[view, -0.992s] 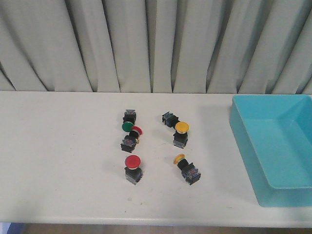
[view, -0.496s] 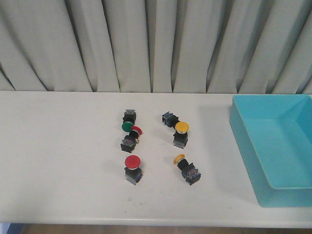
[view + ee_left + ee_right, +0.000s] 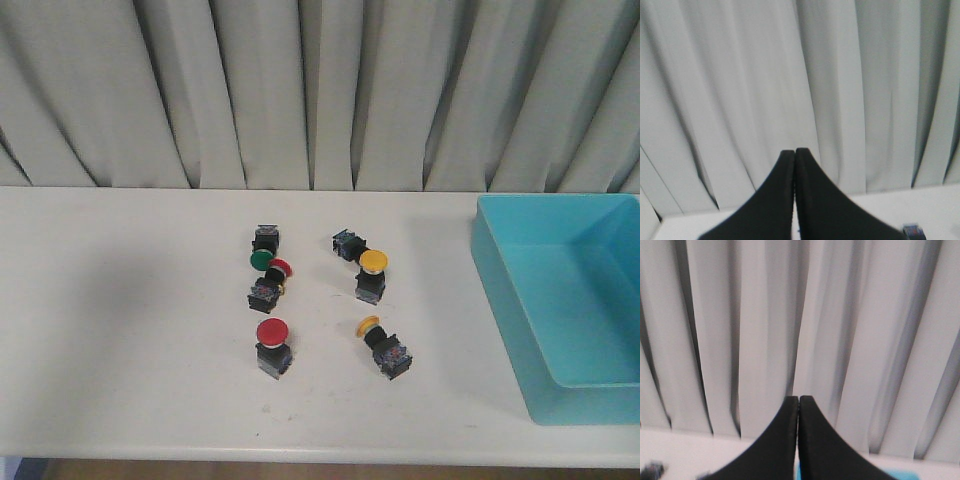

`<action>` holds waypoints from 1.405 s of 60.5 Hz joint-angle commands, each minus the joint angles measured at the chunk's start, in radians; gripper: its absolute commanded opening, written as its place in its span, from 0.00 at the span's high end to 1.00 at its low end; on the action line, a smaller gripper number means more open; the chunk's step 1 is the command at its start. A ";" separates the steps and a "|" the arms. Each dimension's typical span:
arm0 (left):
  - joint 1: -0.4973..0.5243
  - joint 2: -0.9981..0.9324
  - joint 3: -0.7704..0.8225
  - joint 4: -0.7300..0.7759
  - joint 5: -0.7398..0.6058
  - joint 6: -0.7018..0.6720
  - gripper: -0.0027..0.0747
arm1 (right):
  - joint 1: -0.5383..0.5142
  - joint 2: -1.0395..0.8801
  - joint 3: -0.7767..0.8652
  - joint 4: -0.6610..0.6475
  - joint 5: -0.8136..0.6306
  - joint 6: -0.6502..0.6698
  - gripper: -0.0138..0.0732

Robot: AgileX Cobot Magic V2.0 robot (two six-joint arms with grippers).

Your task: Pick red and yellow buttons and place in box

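On the white table in the front view lie two red buttons, one [image 3: 272, 333] upright near the front and one [image 3: 280, 267] tipped beside a green one [image 3: 260, 260]. Two yellow buttons sit to their right, one [image 3: 373, 261] farther back and one [image 3: 368, 324] lying on its side. The light-blue box [image 3: 500, 290] stands at the right with nothing in it. Neither arm shows in the front view. My left gripper [image 3: 794, 151] is shut with nothing in it and faces the curtain. My right gripper [image 3: 798, 398] is shut too, holding nothing, with a strip of the box [image 3: 799, 474] below it.
A grey pleated curtain [image 3: 320, 90] closes off the back of the table. A black switch body [image 3: 347, 243] with no cap showing lies behind the yellow buttons. The table's front edge [image 3: 300, 455] runs along the bottom of the front view.
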 commanded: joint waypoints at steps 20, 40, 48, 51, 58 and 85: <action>-0.041 0.150 -0.173 -0.116 0.141 0.068 0.69 | 0.002 0.167 -0.080 -0.001 -0.044 -0.055 0.51; -0.186 0.302 -0.308 -0.154 0.220 0.059 0.15 | 0.000 0.175 -0.103 0.037 0.139 -0.065 0.05; -0.305 0.445 -0.401 -0.247 0.350 0.062 0.18 | 0.000 0.175 -0.102 0.040 0.248 -0.066 0.08; -0.327 0.485 -0.413 -0.247 0.353 0.061 0.20 | 0.000 0.175 -0.102 0.040 0.261 -0.066 0.09; -0.374 0.577 -0.422 -0.254 0.348 0.061 0.21 | 0.000 0.175 -0.102 0.040 0.273 -0.066 0.10; -0.502 0.823 -0.422 -0.253 0.340 0.063 0.21 | 0.001 0.175 -0.099 0.075 0.300 -0.066 0.12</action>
